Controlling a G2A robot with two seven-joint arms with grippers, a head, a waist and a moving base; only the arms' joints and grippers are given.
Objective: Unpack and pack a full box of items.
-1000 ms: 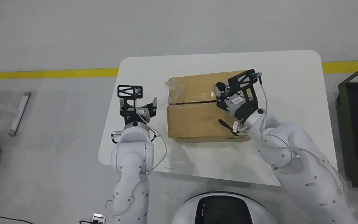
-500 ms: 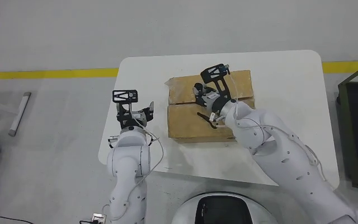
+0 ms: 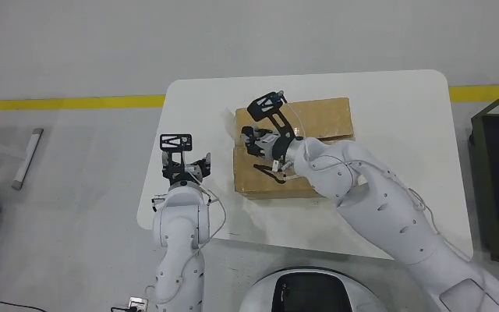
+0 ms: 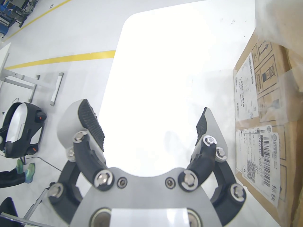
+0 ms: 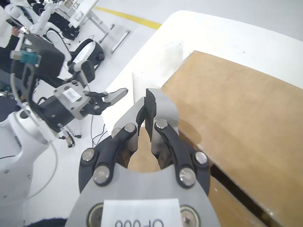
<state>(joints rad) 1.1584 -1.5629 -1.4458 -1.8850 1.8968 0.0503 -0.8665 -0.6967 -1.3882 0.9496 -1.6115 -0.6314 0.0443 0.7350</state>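
Observation:
A brown cardboard box [image 3: 312, 121] lies shut on the white table [image 3: 405, 210], with labels on its end face [image 4: 260, 100]. My right gripper [image 3: 251, 144] hovers over the left end of the box top [image 5: 236, 107], beside the seam between the flaps [image 5: 236, 190]. Its fingers are shut on a translucent strip of tape [image 5: 139, 88] that rises from between the pads. My left gripper [image 3: 185, 166] stands open over bare table left of the box, nothing between its fingers [image 4: 144, 109]. From the right wrist it appears farther off, as the left gripper [image 5: 113, 96].
The table's left edge [image 3: 152, 195] runs just to the left of my left gripper. A dark bin [image 3: 487, 171] stands on the floor off the right side. Open table surface lies in front of and to the right of the box.
My right gripper has travelled leftward along the box top, from near the right end to the left end. My left gripper has drawn back slightly, away from the box.

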